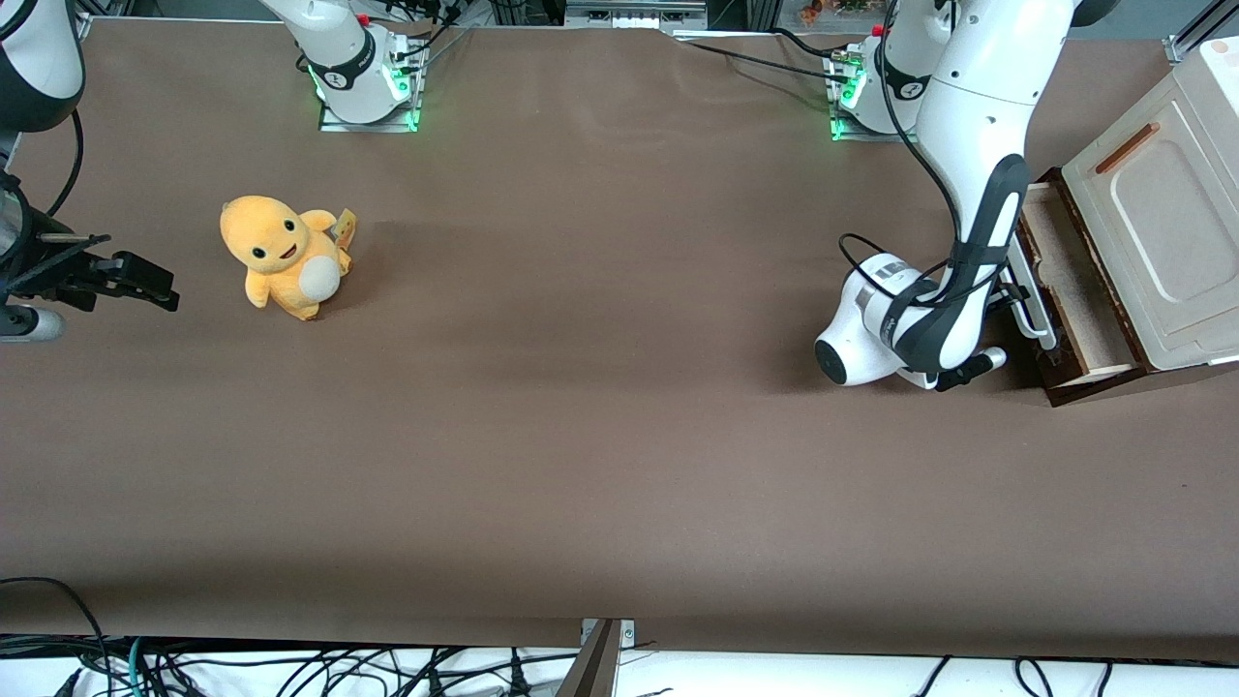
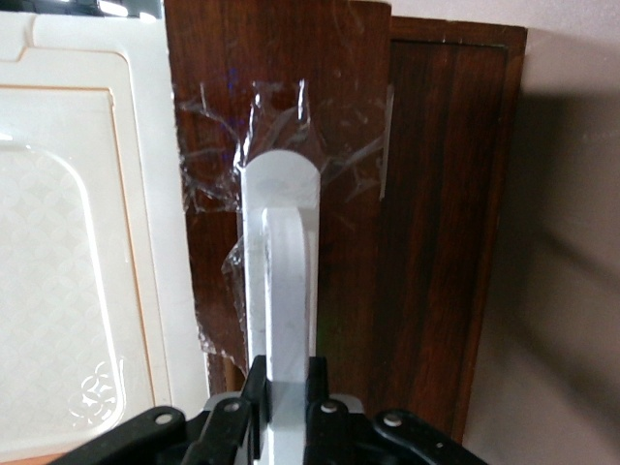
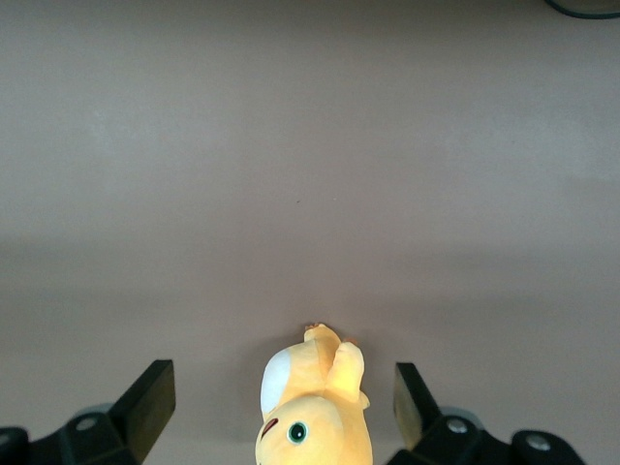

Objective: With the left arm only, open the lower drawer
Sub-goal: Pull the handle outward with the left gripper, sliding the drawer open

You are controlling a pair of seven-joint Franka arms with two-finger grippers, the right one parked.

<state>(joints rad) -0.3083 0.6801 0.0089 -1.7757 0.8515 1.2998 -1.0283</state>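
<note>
Gripper (image 2: 288, 407) of left arm (image 1: 968, 174), fingers clamped on white bar handle (image 2: 288, 291) of lower drawer (image 1: 1065, 290), part-open at frame's right edge: pull straight outward, grip kept square.

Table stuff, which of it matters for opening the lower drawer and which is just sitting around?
Belongs to the job:
lower drawer, partly pulled out
white bar handle
gripper, closed on that handle

Just lying about:
orange plush toy, toward the parked arm's end
cream panel above the drawer
</note>
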